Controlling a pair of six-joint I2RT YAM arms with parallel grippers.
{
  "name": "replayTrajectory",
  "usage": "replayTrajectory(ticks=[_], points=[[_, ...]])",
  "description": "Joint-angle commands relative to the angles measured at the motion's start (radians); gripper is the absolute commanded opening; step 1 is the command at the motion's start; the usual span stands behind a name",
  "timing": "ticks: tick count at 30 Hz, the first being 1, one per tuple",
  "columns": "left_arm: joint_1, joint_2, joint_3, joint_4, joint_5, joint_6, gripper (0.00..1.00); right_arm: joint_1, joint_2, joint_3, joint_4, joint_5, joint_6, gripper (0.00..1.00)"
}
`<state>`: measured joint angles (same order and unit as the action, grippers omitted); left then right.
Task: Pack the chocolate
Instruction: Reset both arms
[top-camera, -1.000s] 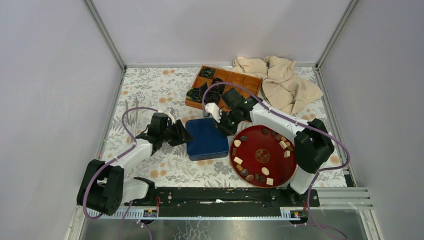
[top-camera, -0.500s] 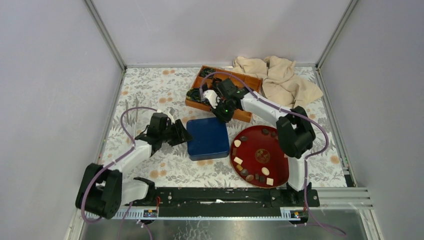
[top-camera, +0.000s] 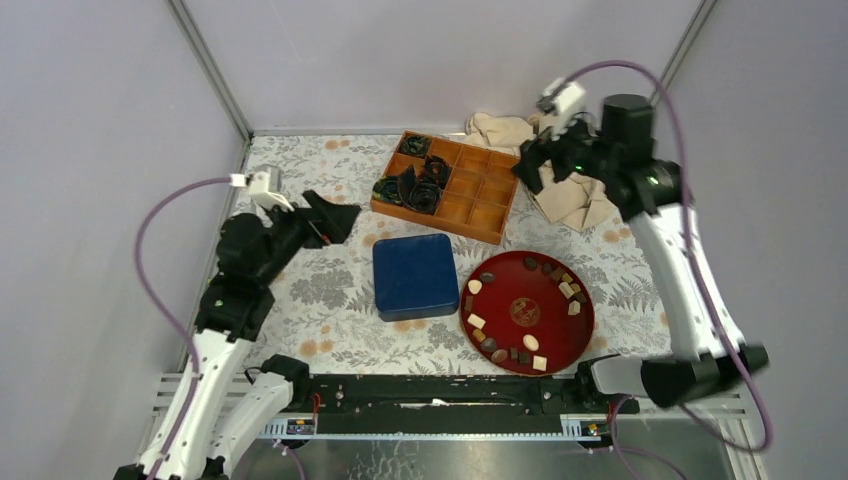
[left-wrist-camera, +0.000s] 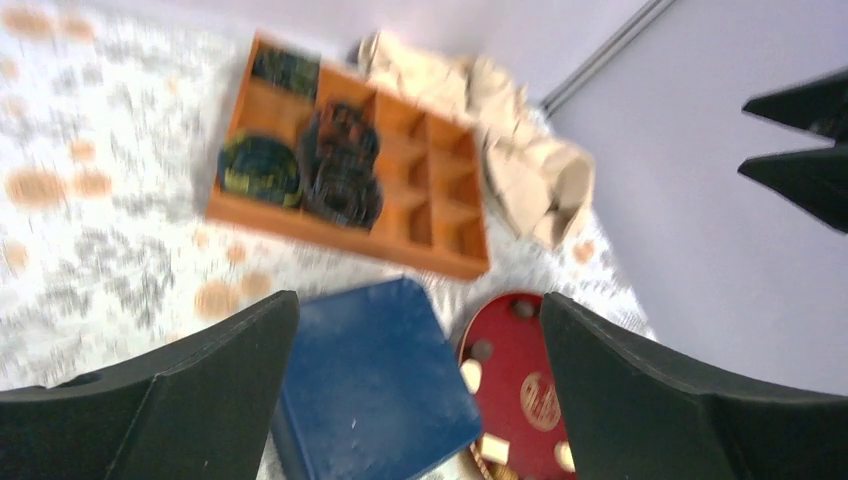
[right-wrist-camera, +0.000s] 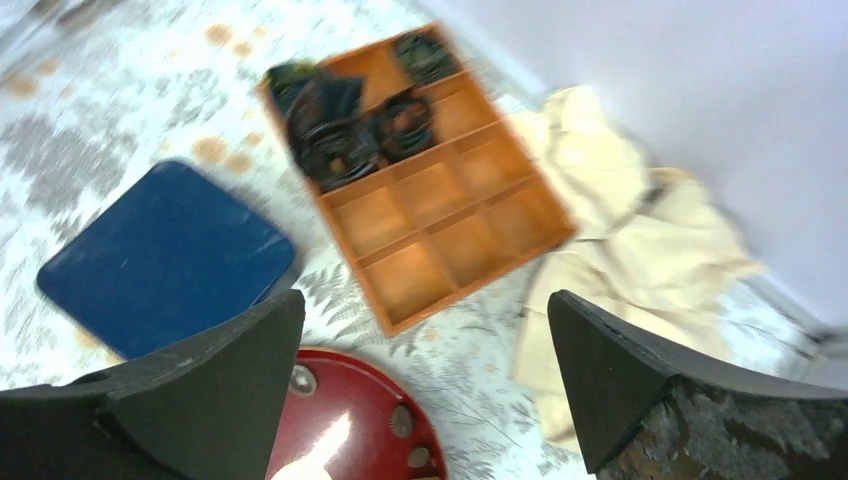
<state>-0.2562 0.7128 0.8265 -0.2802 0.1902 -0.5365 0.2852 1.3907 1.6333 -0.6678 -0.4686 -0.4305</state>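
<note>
Top external view is showing the floral worktop (top-camera: 300, 170) carrying everything, with both arms lifted well above it. At the far right corner a cream cloth (top-camera: 575, 205) is lying crumpled, just beside the orange wooden tray (top-camera: 490, 190), whose compartments are facing up. Nearer the arms, a red plate (top-camera: 525, 312) is sitting to the right of a blue box (top-camera: 413, 275), the two almost touching. The left gripper (top-camera: 342, 218) is hanging over the left part of the worktop, its jaws standing wide apart and gripping nothing; the right gripper (top-camera: 530, 170) is hovering above the cloth, its jaws likewise spread and bare. Black paper cups (top-camera: 415, 190) are crowding the tray's left compartments. The chocolate (top-camera: 476, 321) is lying in a ring round the plate's rim, dark, brown and cream pieces alternating.
</note>
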Motion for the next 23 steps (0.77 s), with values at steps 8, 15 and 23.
replayTrajectory(ticks=[8, 15, 23], points=[[0.006, 0.02, 0.455, -0.142, 0.075, 0.126, 0.99, -0.027, -0.275, 0.161, 0.007, 0.302, 0.396, 1.0], [0.006, 0.024, 0.572, -0.154, 0.197, 0.113, 0.99, -0.04, -0.304, 0.197, -0.011, 0.379, 0.474, 1.0], [0.006, -0.019, 0.573, -0.205, 0.157, 0.138, 0.99, -0.049, -0.296, 0.22, -0.035, 0.302, 0.453, 0.99]])
